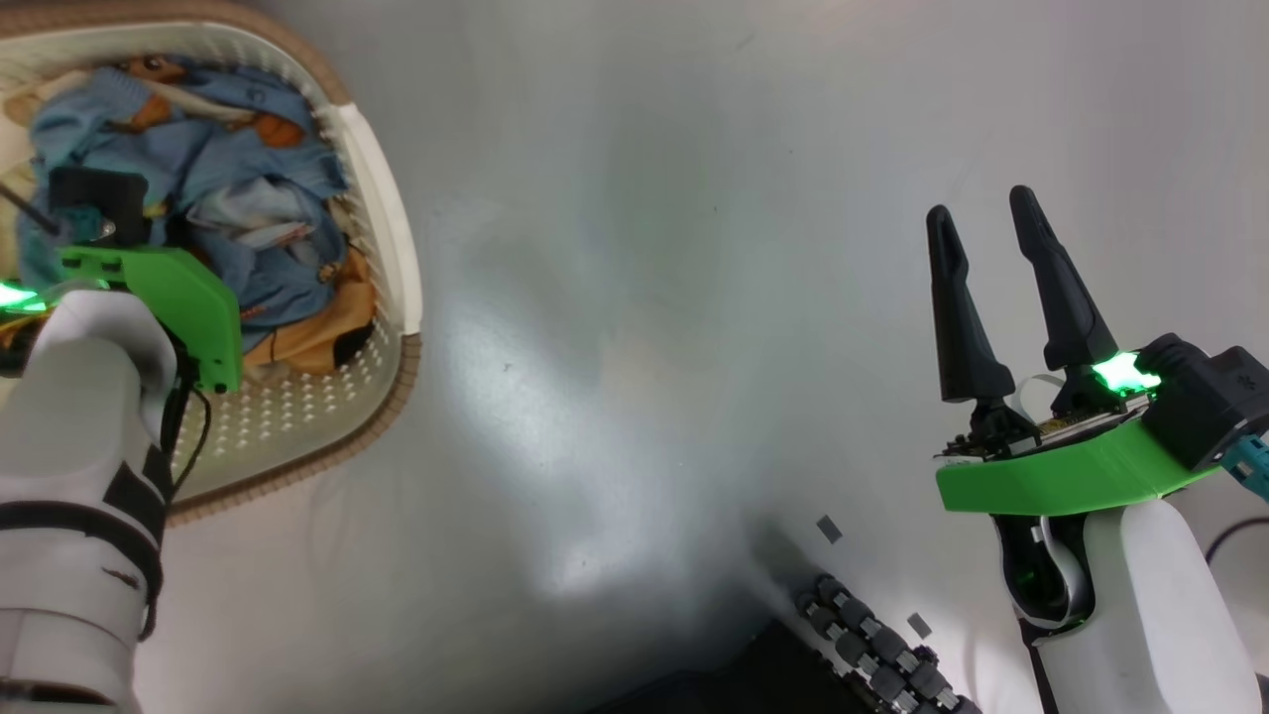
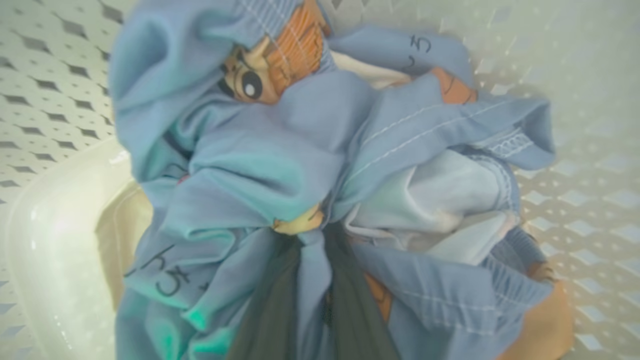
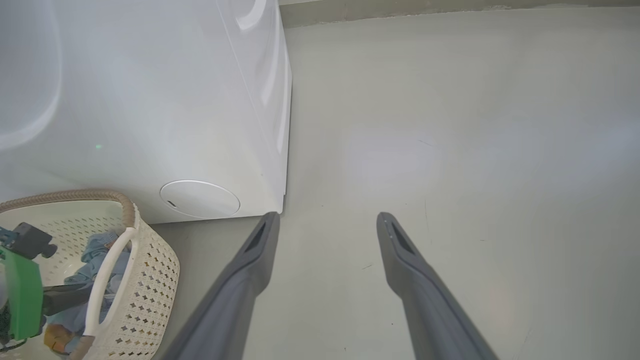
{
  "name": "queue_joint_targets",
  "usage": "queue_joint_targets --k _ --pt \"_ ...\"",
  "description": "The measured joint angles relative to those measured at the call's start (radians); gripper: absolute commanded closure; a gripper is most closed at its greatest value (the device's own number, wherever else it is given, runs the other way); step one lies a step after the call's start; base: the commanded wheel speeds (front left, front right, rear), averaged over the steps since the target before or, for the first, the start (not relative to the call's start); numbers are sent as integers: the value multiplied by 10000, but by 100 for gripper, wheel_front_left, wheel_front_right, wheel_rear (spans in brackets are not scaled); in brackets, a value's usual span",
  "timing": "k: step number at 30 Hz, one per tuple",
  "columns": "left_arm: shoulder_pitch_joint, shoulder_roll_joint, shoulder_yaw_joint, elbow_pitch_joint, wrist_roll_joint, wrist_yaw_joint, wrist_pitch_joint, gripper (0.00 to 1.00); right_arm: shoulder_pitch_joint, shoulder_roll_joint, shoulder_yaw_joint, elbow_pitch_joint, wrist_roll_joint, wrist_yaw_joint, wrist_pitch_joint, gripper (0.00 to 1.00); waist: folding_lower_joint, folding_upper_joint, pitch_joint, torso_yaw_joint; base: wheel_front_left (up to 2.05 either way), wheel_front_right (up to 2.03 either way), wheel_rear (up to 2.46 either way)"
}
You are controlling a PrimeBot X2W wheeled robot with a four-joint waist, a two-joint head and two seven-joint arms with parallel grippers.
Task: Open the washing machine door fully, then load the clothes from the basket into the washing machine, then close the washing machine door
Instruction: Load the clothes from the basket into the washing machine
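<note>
1 crumpled fold of the light-blue clothes [image 2: 280,165] lies pinched in the left gripper [image 2: 311,245] inside the perforated cream-white basket [image 1: 392,228]; well apart at right, the right gripper [image 1: 980,203], dark jaws spread, hangs over smooth grey floor [image 1: 644,297].

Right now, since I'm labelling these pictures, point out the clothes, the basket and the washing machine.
clothes [image 2: 280,165], left wrist view, blue fold at the middle.
basket [image 1: 392,228], head view, its white handle.
washing machine [image 3: 150,100], right wrist view, bare white panel.
</note>
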Motion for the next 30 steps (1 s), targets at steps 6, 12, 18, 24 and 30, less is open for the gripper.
queue_joint_targets --k 6,12,18,24,30 --pt "496 -290 268 -236 -426 0 -652 100 -30 2 -130 198 46 2 0 0 0 0 -414 196 0 0 0" --pt "1908 -522 380 -1538 -635 35 -826 100 23 0 -297 376 -13 2 0 0 0 0 -1200 470 0 0 0" --pt "3832 -849 648 -3536 -759 213 -842 100 452 -84 -305 591 -144 2 0 0 -1 0 -2267 751 0 0 0" --pt "5654 -1103 823 -4884 -815 213 -842 100 1257 -242 -349 738 -230 2 0 0 -2 0 -3551 1031 0 0 0" --pt "7423 -1233 1147 -6286 -842 360 -840 100 2208 -405 -491 863 -311 2 0 0 -2 0 -4943 1325 0 0 0"
